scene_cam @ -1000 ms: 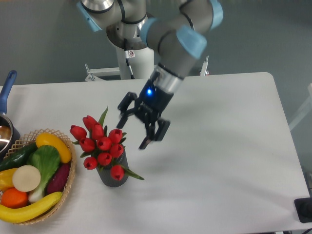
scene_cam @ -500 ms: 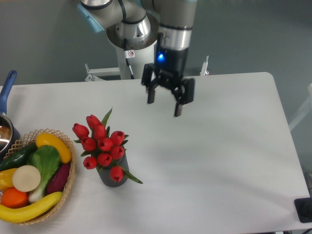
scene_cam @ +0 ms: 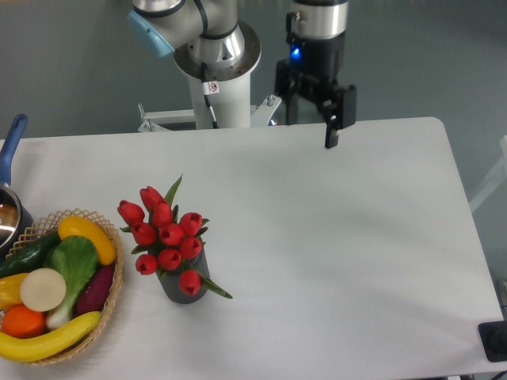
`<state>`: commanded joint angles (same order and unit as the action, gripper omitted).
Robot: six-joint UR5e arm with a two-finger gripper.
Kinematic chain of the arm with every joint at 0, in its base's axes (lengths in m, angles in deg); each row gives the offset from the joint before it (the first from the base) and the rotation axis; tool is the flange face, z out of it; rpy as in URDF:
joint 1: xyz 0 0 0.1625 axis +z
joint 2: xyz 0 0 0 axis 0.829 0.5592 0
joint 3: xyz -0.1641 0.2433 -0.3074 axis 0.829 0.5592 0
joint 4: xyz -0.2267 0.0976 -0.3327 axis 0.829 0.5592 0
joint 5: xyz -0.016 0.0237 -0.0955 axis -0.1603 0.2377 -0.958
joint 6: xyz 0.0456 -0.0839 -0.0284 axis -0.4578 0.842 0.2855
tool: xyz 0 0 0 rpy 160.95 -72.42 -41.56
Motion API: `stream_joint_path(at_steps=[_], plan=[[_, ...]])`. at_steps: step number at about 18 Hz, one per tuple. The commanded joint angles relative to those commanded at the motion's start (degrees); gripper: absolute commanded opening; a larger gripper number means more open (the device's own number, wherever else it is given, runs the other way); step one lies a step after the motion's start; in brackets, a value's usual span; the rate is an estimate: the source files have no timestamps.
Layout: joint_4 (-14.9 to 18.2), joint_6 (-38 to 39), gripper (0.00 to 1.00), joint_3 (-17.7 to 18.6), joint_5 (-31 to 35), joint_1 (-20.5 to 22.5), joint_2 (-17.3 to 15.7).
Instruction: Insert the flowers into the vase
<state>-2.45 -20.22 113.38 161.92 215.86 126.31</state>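
Red flowers (scene_cam: 165,237) stand in the vase (scene_cam: 186,286) on the worktop (scene_cam: 341,253); insertion looks done
The gripper (scene_cam: 310,111) hangs well apart, fingers (scene_cam: 331,131) spread and empty; nothing more seems needed

Hidden and cropped, from my remote view

Flowers (scene_cam: 164,234) cover the vase (scene_cam: 188,286) mouth; stems unseen. Left edge crops basket (scene_cam: 111,305) and what I think is a pot (scene_cam: 9,207).

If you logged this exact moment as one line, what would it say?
flowers: standing in vase | gripper: open, empty, raised over table's far edge | basket: vegetables inside, left of vase
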Motion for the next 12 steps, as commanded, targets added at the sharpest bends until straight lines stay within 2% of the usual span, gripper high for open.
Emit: stream_joint_path(at_steps=[2, 12], plan=[[0.36, -2.13, 1.0, 0.18, 0.0, 0.72, -0.01], [0.1, -2.13, 1.0, 0.44, -0.17, 0.72, -0.01]])
